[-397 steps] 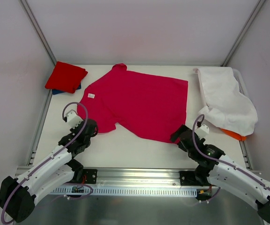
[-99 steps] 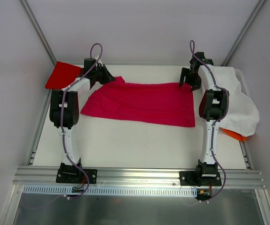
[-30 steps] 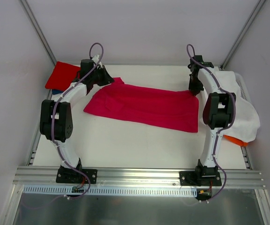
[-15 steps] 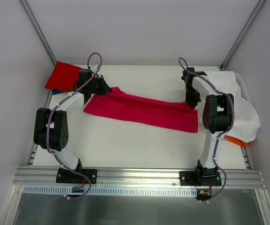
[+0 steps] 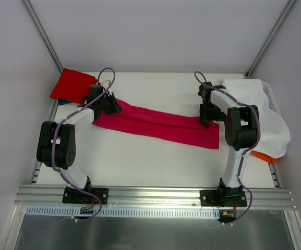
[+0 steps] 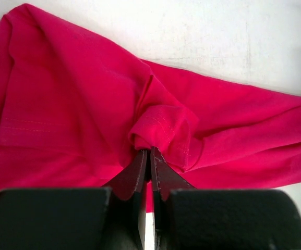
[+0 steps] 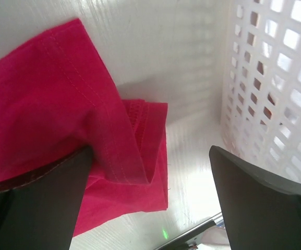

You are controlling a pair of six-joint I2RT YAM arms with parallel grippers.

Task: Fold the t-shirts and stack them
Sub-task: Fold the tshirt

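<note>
The crimson-pink t-shirt (image 5: 155,125) lies folded into a long narrow band across the table. My left gripper (image 5: 110,105) is at the band's left end, shut on a bunched fold of the cloth (image 6: 160,125); the fingertips (image 6: 149,152) are pressed together. At the band's right end my right gripper (image 5: 206,115) stands open, its fingers wide apart over the shirt's hemmed corner (image 7: 134,151), which lies loose on the table. A brighter red t-shirt (image 5: 72,85) sits folded at the back left, with a blue edge (image 5: 61,102) showing under it.
A white slatted basket (image 7: 270,78) stands just right of my right gripper, draped with white cloth (image 5: 254,109); something orange (image 5: 262,154) pokes out beneath it. The enclosure's walls and metal posts close in the back and sides.
Both grippers drew the shirt's far edge toward the near side, and the band got narrower. My right gripper opened and let go of the shirt's corner. The left stays shut on the cloth.
</note>
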